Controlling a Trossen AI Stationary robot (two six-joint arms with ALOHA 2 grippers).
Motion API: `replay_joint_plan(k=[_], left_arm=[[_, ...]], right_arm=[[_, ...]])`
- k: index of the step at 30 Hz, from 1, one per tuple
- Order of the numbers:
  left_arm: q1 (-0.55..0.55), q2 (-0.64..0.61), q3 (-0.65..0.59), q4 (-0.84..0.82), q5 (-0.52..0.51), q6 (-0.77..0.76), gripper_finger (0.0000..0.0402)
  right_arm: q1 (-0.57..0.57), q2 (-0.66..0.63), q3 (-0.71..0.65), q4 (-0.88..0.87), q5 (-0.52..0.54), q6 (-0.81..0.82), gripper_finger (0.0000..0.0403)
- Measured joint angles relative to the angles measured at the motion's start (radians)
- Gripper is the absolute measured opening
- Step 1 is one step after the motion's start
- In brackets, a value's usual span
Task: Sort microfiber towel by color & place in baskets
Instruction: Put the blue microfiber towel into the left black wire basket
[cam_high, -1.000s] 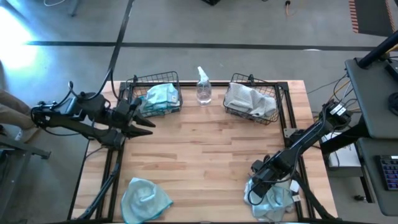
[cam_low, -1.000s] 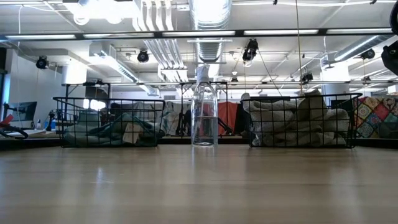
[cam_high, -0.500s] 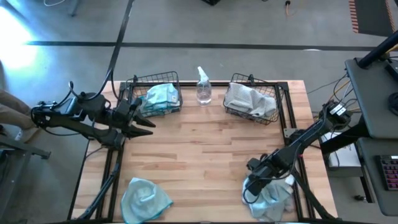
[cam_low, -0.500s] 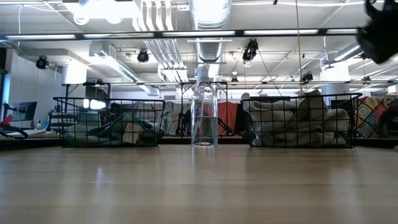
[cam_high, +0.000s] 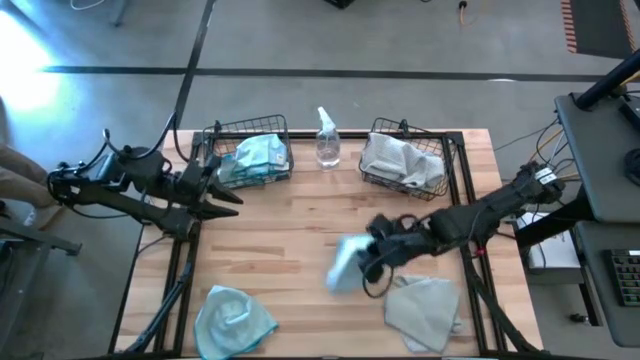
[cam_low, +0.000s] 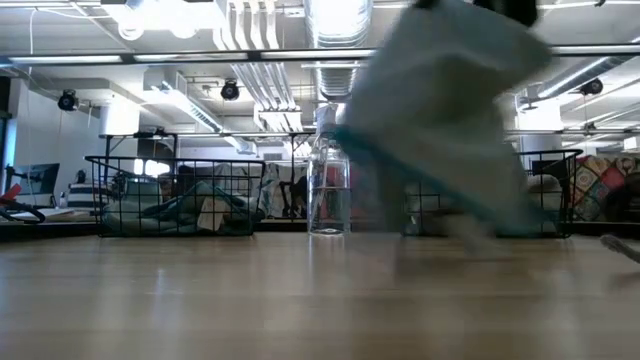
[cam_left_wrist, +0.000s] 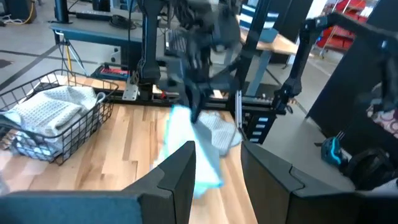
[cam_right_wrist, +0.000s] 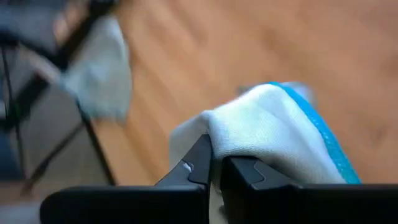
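High view: we find the right fingers (cam_high: 372, 252) pinching a teal towel (cam_high: 346, 264) mid-worktop; the teal basket (cam_high: 247, 152) lies far-left of it. Right wrist view: fingers clamped on towel (cam_right_wrist: 273, 134). Left gripper (cam_high: 228, 196) spread, idle beside that basket.

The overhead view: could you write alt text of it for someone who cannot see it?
Seen from above, the right tool carries a light blue towel over a wooden table, with a grey towel lying just in front of it, to the right. The left tool waits beside the basket of blue towels; a spray bottle separates it from the basket of grey towels, and another blue towel lies near the front edge.
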Motion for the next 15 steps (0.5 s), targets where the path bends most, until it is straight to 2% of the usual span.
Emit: replay_joint_plan(k=[3, 6, 12, 15], left_arm=[[0.000, -0.006, 0.027, -0.047, 0.000, 0.030, 0.0113], [0.000, -0.009, 0.059, -0.085, 0.000, 0.064, 0.0113], [0.000, -0.015, 0.131, -0.194, 0.001, 0.138, 0.0113], [0.000, -0.022, 0.151, -0.202, 0.001, 0.165, 0.0113]], right_arm=[[-0.050, 0.000, 0.085, 0.008, 0.119, -0.098, 0.0013], [-0.101, 0.000, 0.136, 0.072, 0.187, -0.188, 0.0013], [-0.204, 0.009, 0.176, 0.378, 0.202, -0.433, 0.0013], [-0.269, 0.031, 0.187, 0.508, 0.167, -0.522, 0.0013]])
